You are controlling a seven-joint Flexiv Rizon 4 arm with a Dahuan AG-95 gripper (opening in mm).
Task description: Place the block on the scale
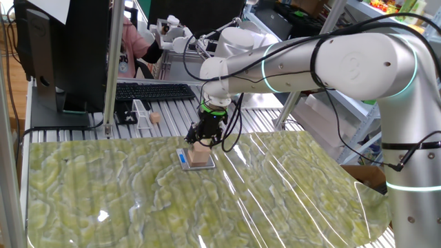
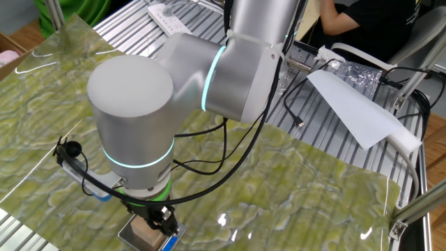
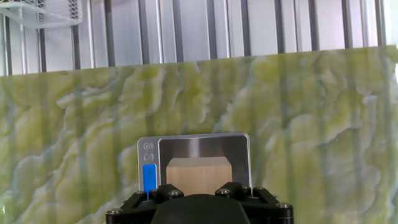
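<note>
The block (image 3: 198, 175) sits on the scale (image 3: 194, 144) plate, roughly centred, so the full weight bears on the plate. The gripper (image 1: 204, 140) hangs directly over it (fingertips hidden in every view); whether the jaws grip the block or are spread cannot be told. Judged: placement at or near completion.

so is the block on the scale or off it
On it: the block sits on the scale plate, with the end effector right above.

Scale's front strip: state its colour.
Blue; the scale's front strip shows best in the hand view.
</note>
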